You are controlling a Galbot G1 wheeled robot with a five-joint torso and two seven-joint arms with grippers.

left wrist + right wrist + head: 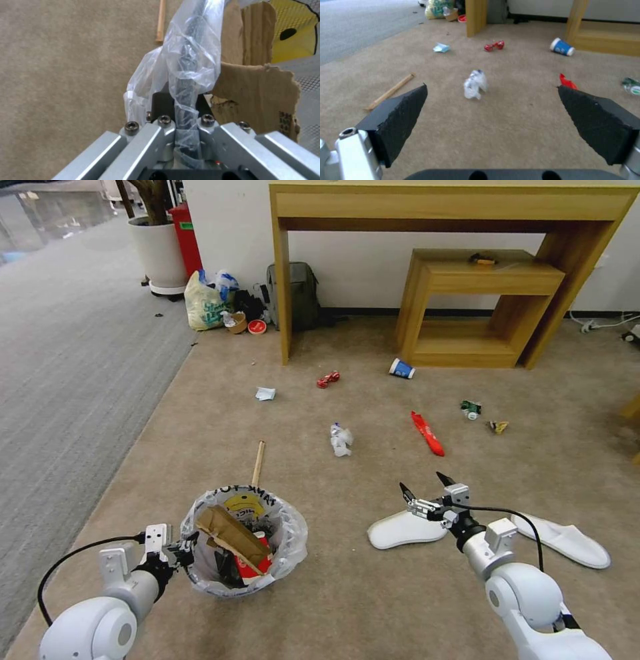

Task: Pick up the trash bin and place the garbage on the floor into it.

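The black trash bin [243,545], lined with a crinkly bag, holds a cardboard piece [230,532] and a red cup. My left gripper [183,551] is shut on its near rim; the left wrist view shows the jaws [185,100] pinching rim and bag. My right gripper [425,487] is open above a white slipper [405,529]; the other slipper [567,541] lies to the right. On the beige floor [347,613] lie a wooden stick [257,463], crumpled white litter [341,439], a red wrapper [427,433], a blue cup [401,369] and a green bottle [471,409].
A tall wooden table [453,207] and a smaller one [487,307] stand against the far wall. A tied yellowish bag [203,303], a backpack [300,297] and a plant pot [159,250] sit at the back left. Grey ribbed carpet [67,353] runs along the left.
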